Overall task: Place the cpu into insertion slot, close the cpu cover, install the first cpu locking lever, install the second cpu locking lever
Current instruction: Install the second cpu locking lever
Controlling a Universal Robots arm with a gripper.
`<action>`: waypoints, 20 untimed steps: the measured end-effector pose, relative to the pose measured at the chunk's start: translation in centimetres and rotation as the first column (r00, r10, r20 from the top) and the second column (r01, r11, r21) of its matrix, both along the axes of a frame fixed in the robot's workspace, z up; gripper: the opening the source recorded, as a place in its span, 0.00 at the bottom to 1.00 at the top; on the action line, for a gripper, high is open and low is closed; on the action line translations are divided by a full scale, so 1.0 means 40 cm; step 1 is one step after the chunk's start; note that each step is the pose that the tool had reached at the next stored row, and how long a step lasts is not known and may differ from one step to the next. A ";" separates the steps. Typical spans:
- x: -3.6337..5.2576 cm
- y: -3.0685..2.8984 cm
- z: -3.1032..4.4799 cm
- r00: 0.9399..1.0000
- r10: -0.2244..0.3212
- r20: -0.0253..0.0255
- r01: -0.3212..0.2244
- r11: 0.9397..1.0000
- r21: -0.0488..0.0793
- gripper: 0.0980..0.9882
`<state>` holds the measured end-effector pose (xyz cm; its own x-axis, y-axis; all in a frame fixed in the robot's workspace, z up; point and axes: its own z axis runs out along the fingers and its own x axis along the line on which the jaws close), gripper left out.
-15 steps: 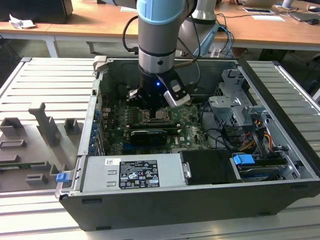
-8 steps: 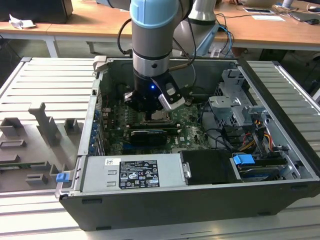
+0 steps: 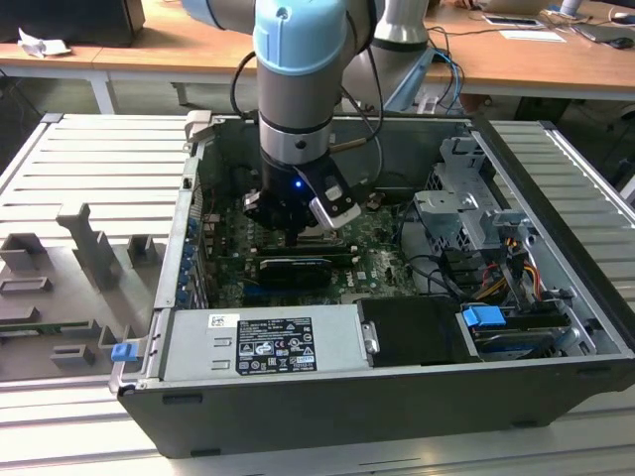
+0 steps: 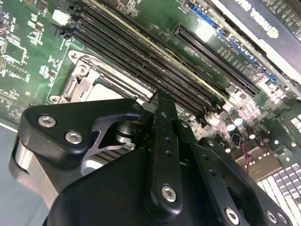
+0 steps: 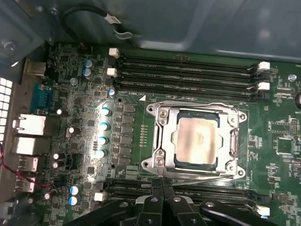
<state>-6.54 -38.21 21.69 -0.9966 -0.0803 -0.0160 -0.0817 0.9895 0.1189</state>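
Wooden desks (image 3: 516,59) run behind your workbench, where an open computer case (image 3: 556,327) lies on a ribbed grey table (image 3: 89,159). Your blue-and-silver arm (image 3: 298,69) reaches straight down into the case, over the green motherboard (image 5: 80,89). In the first wrist view, long black memory slots (image 5: 188,70) lie at twelve o'clock from the insertion slot (image 5: 162,162). You can see the cpu cover (image 5: 162,117) lying flat over the socket, its frame around the cpu (image 5: 196,141), whose pale face shows through the cut-out. A thin lever (image 5: 197,178) lies along the socket's six o'clock edge. The gripper (image 5: 162,188) hovers just beyond that edge, fingertips pressed together, clenched on nothing.
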 end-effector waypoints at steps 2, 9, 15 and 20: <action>-0.006 -0.002 -0.002 1.000 0.000 0.000 0.000 1.000 0.010 0.01; -0.014 -0.011 -0.024 1.000 0.000 0.000 0.000 0.999 0.044 0.01; -0.017 -0.011 -0.037 1.000 0.000 0.000 0.000 0.997 0.077 0.01; -0.030 -0.012 -0.042 1.000 0.001 0.001 -0.001 0.995 0.098 0.01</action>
<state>-7.73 -38.67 20.02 -0.9965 -0.0797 -0.0251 -0.0833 0.9730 0.2151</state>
